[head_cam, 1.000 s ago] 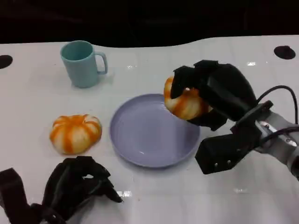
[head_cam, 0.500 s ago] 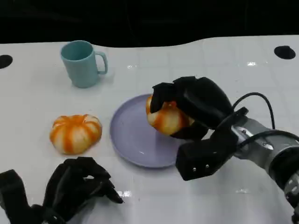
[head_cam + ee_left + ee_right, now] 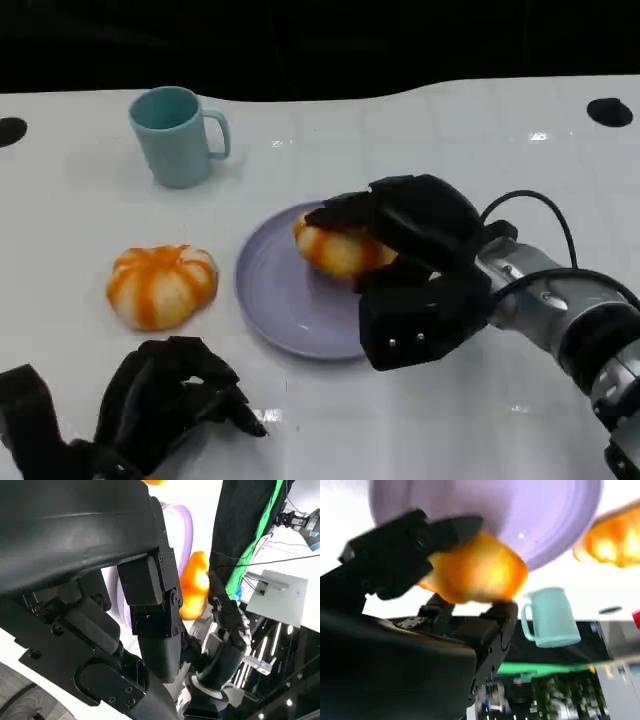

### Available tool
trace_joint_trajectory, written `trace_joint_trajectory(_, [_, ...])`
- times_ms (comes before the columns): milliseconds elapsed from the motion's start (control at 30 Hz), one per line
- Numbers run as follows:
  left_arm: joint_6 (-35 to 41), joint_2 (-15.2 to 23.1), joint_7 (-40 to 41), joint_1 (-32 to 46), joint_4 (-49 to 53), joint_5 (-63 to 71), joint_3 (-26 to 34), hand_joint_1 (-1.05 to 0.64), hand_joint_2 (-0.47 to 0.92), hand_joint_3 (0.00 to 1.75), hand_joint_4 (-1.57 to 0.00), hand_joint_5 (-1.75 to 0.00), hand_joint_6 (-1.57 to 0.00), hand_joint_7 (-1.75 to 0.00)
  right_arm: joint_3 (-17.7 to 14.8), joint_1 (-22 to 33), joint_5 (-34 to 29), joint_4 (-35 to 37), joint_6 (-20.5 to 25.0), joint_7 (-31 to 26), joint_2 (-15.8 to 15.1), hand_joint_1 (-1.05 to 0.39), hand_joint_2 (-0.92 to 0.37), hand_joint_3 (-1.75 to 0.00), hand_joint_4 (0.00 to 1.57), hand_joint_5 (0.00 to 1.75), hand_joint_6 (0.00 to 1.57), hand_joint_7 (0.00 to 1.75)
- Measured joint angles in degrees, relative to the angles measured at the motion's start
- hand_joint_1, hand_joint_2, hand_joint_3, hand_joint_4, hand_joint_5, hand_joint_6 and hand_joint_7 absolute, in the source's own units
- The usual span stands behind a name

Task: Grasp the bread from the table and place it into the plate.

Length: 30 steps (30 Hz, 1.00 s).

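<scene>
Bread [image 3: 338, 248] gripped by right hand [image 3: 405, 225] (over plate [image 3: 275, 300]) | left hand [image 3: 165, 400] curled, holding nothing

No legible text anywhere — no labels, brands, numbers or signs. Teal mug [image 3: 176, 135]: plain, unmarked. Lavender plate [image 3: 290, 300]: plain. Both orange-striped breads [image 3: 338, 247] and the white counter [image 3: 90, 210] carry no print. Black hand shells and silver forearm — no readable markings. Background clutter in wrist views too blurred to read.
</scene>
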Motion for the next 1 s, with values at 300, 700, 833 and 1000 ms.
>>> trace_joint_trajectory(300, [0.1, 0.0, 0.0, 0.0, 0.0, 0.0, -0.1, -1.05, 0.61, 0.00, -1.57, -0.61, -1.57, -0.38, -1.5, 0.4, 3.0, -3.8, 0.8, 5.8, -0.7, -0.83, -0.92, -0.36, 0.01, 0.10, 0.10, 0.01])
trace_joint_trajectory(700, [-0.1, -0.1, 0.0, 0.0, 0.0, 0.1, -0.3, -1.05, 0.61, 0.00, -1.57, -0.61, -1.57, -0.38, -1.7, 5.5, 4.1, -13.2, 0.9, 9.4, -5.0, -0.81, -0.92, -0.33, 0.09, 0.19, 0.17, 0.04])
trace_joint_trajectory(833, [-0.2, -0.1, 0.0, 0.0, 0.1, 0.1, -0.3, -1.05, 0.61, 0.00, -1.57, -0.60, -1.57, -0.38, -2.1, 7.9, 4.3, -17.1, 0.3, 9.7, -6.6, -0.71, -0.92, -0.22, 0.13, 0.26, 0.23, 0.05])
trace_joint_trajectory(1000, [-0.2, -0.1, 0.0, 0.0, 0.2, 0.1, -0.2, -1.05, 0.61, 0.00, -1.57, -0.60, -1.57, -0.37, -3.9, 11.6, 5.3, -21.3, -2.6, 8.1, -8.7, -0.50, -0.90, -0.04, 0.21, 0.41, 0.37, 0.07])
